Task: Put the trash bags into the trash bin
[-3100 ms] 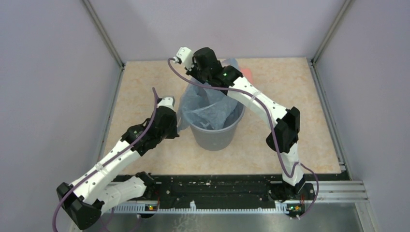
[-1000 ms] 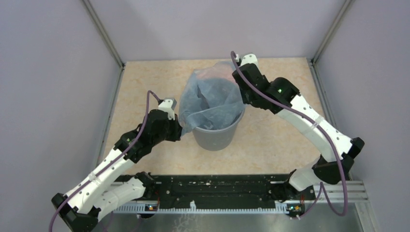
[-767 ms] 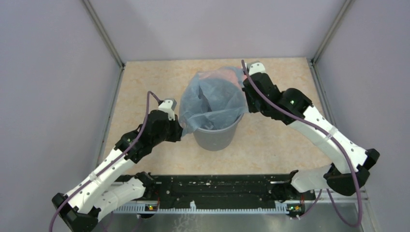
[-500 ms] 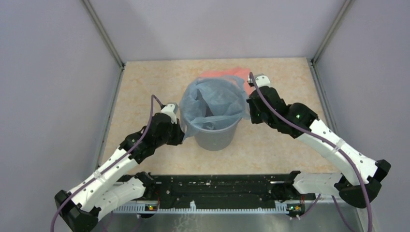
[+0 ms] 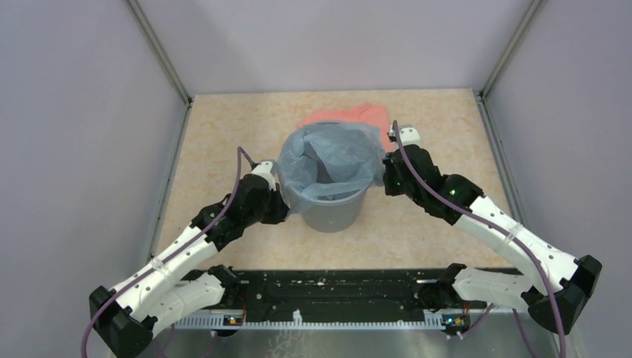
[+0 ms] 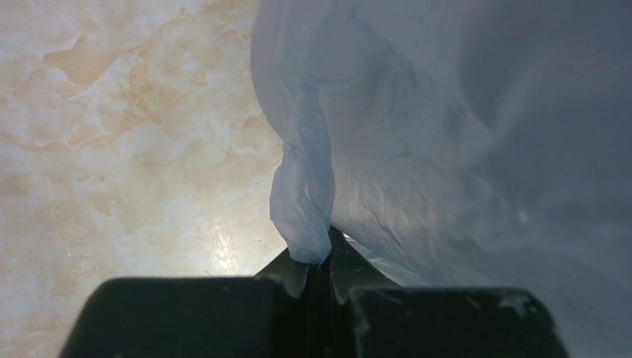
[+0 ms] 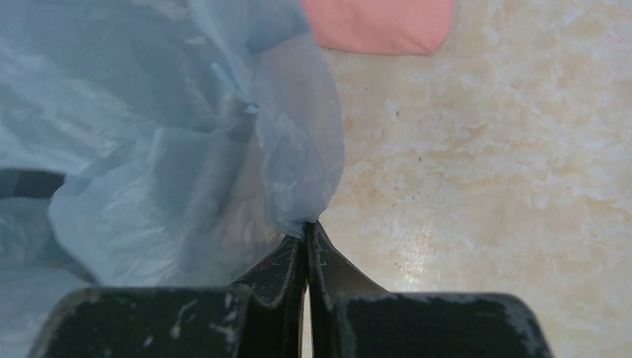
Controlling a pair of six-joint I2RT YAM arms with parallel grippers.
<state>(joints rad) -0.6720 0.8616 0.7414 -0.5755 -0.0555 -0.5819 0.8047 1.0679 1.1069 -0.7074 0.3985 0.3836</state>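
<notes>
bin sits between left gripper and right gripper, each clamped tight on opposite edge of pale-blue trash bag.

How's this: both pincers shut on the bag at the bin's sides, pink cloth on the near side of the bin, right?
No. The top view shows the pink cloth on the far side of the trash bin. The rest holds: left pincer and right pincer each shut on the trash bag at the bin's sides.

One blue bag, one grey bin, one pink cloth. Two grippers: the left gripper and the right gripper.
</notes>
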